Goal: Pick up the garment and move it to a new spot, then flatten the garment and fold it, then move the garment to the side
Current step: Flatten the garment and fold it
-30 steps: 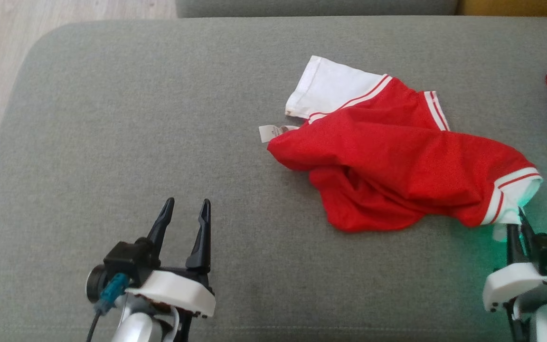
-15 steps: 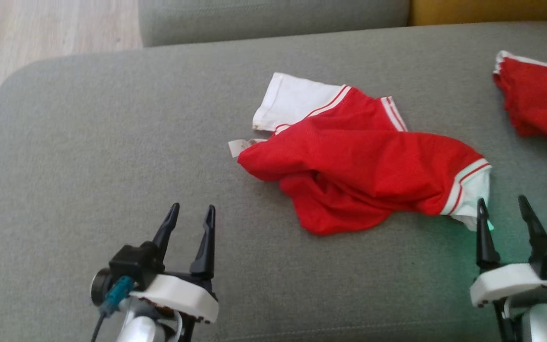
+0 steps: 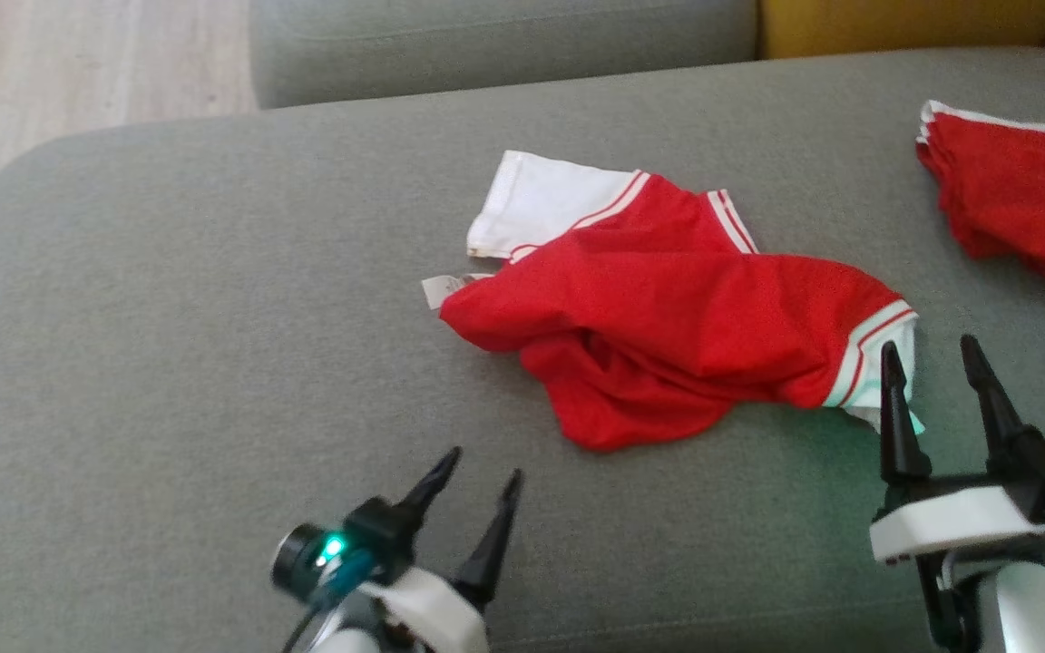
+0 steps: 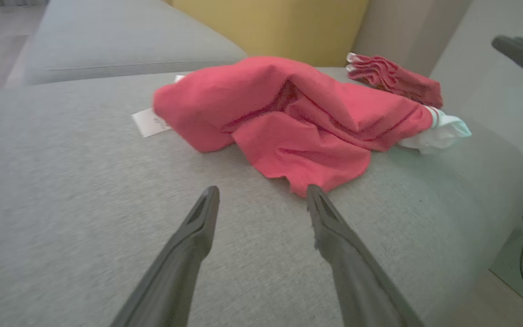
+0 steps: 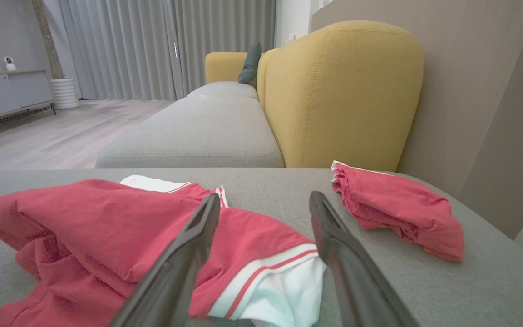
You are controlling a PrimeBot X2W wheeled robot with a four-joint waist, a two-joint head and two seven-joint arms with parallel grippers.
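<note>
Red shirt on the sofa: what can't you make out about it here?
- Tag: print too small and blurred, head and left wrist views.
- Red shirt: front hidden by its own crumpled folds.
- Second red garment: cut off by head view's right edge.

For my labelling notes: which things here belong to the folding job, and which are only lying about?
Job: crumpled red-and-white garment; left tool and right tool, both open.
Lying about: second red garment on the right; yellow backrest.
</note>
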